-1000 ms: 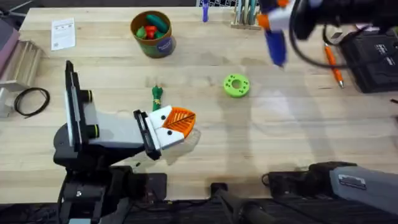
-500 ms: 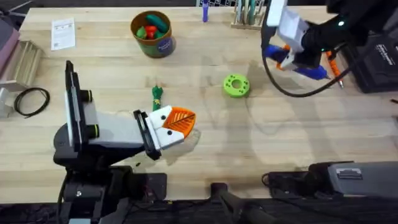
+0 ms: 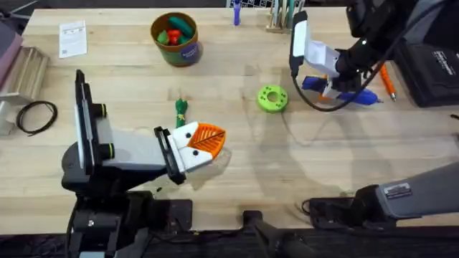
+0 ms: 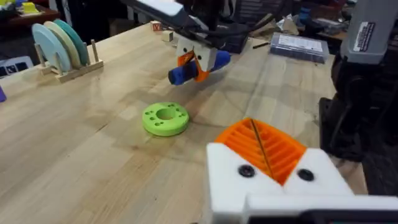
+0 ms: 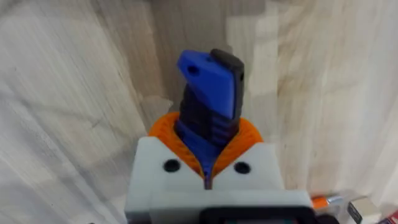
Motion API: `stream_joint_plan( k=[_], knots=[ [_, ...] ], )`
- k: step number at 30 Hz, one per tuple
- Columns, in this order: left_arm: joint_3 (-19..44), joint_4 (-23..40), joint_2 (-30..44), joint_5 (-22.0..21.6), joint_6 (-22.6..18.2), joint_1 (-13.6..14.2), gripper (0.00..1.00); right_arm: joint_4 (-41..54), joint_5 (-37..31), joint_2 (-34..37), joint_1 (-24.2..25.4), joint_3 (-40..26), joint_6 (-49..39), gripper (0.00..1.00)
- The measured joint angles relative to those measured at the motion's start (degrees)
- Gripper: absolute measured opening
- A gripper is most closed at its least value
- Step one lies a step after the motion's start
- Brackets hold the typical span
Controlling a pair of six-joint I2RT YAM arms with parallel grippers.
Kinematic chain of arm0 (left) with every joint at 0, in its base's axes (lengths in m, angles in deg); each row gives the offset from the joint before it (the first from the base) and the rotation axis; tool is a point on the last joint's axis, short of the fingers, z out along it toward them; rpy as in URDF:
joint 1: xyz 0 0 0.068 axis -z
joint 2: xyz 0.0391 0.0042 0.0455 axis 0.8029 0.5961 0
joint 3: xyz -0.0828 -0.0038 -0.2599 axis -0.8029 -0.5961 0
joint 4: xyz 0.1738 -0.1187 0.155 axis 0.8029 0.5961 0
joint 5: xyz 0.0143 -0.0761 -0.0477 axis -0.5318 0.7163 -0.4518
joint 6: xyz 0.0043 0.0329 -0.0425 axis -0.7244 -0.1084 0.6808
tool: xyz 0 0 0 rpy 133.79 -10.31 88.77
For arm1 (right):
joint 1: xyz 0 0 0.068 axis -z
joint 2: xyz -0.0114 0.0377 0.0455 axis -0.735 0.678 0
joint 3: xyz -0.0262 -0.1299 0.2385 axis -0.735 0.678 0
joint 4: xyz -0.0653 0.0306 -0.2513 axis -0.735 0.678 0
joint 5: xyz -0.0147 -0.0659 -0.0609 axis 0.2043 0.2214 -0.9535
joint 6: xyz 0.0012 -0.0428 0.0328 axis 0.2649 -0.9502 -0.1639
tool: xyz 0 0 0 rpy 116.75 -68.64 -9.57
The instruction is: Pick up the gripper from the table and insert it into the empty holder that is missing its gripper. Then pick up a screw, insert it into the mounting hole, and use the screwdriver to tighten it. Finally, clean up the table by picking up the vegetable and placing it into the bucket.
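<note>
My right gripper (image 3: 331, 77) is shut on the blue screwdriver (image 3: 362, 97), which lies nearly level, low over the table's far right. In the right wrist view its blue body (image 5: 208, 81) sticks out between the orange pads (image 5: 165, 134). My left gripper (image 3: 208, 140) rests shut near the table's middle, and both white fingers carry orange pads (image 4: 261, 146). A loose gripper, a bare holder and a screw are out of view. The green vegetable (image 3: 181, 109) lies just beyond the left gripper. The tan bucket (image 3: 188, 50) stands at the back, with red and green toys inside.
A flat green ring disc (image 3: 272, 98) lies between the two grippers, also in the left wrist view (image 4: 165, 118). A thin orange pen-like tool (image 3: 387, 80) and a black case (image 3: 437, 72) sit at the far right. A coiled black cable (image 3: 36, 116) lies at the left edge.
The right arm has come down and moved toward the table's front with the screwdriver, which has swung from upright to nearly level near the table. The left arm has not moved.
</note>
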Motion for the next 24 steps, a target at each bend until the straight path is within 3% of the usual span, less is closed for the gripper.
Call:
stream_joint_plan(
  k=[11, 17, 19, 24],
  knots=[
    [0.0, 0.0, 0.0, 0.0, 0.0, 0.0, 0.004, -0.4, -0.2, 4.8, 0.0, 0.0, -0.1, 0.046],
    [0.0, 0.0, 0.0, 0.0, 0.0, 0.0, 0.004, -1.1, -1.0, 4.5, 0.0, -1.2, -0.1, 0.896],
    [0.0, 0.0, 0.0, 0.0, 0.0, 0.0, 0.004, -1.1, -1.2, 4.5, -0.1, -1.3, 0.1, 0.963],
    [0.0, 0.0, 0.0, 0.0, 0.0, 0.0, 0.004, -0.6, -1.5, 3.3, -1.3, -1.4, 1.0, 0.970]
  ],
)
